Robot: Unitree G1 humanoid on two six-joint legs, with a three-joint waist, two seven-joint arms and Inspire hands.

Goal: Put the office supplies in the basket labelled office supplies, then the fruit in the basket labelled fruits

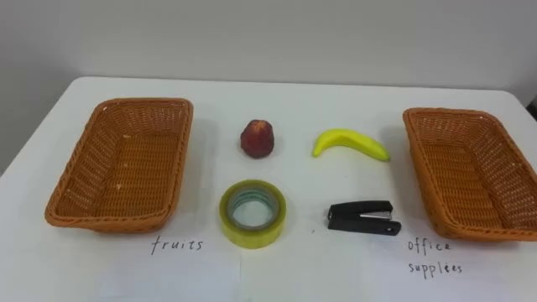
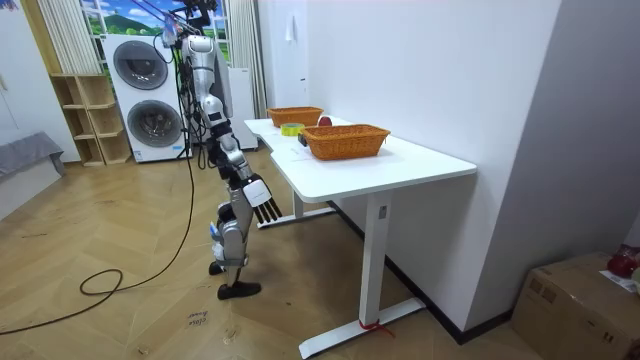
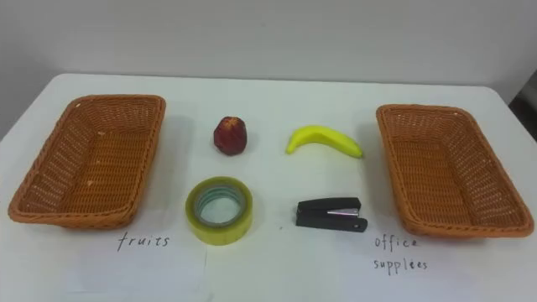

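1. The white bench (image 1: pixel 294 101) carries everything to be sorted. In the room view the robot stands on the wooden floor at its long side, on the room view's left of it, facing it.
2. Two stacked washing machines (image 2: pixel 150 95) stand against the far wall behind the robot, with a wooden shelf (image 2: pixel 88 120) beside them. A cardboard box (image 2: pixel 575 305) sits on the floor at the room view's lower right.
3. The left basket (image 1: pixel 122 164), brown wicker, lies at the robot's left end of the bench and holds nothing. A handwritten word is on the bench just in front of it.
4. The right basket (image 1: pixel 470 172), of the same wicker, lies at the robot's right end, also with nothing inside and handwritten words in front of it.
5. The right hand (image 2: pixel 258 192) hangs low beside the robot's thigh, below the bench top and apart from it. Its fingers are straight and slightly spread, pinching nothing.
6. The banana (image 1: pixel 348 143), yellow, lies between the baskets on the far row, nearer the right basket.
7. The tape roll (image 1: pixel 252 233), yellow, lies flat on the near row, in front of the apple.
8. The stapler (image 1: pixel 362 216), black, lies on the near row in front of the banana.
9. The apple (image 1: pixel 257 138), red, stands on the far row to the left of the banana, apart from it.
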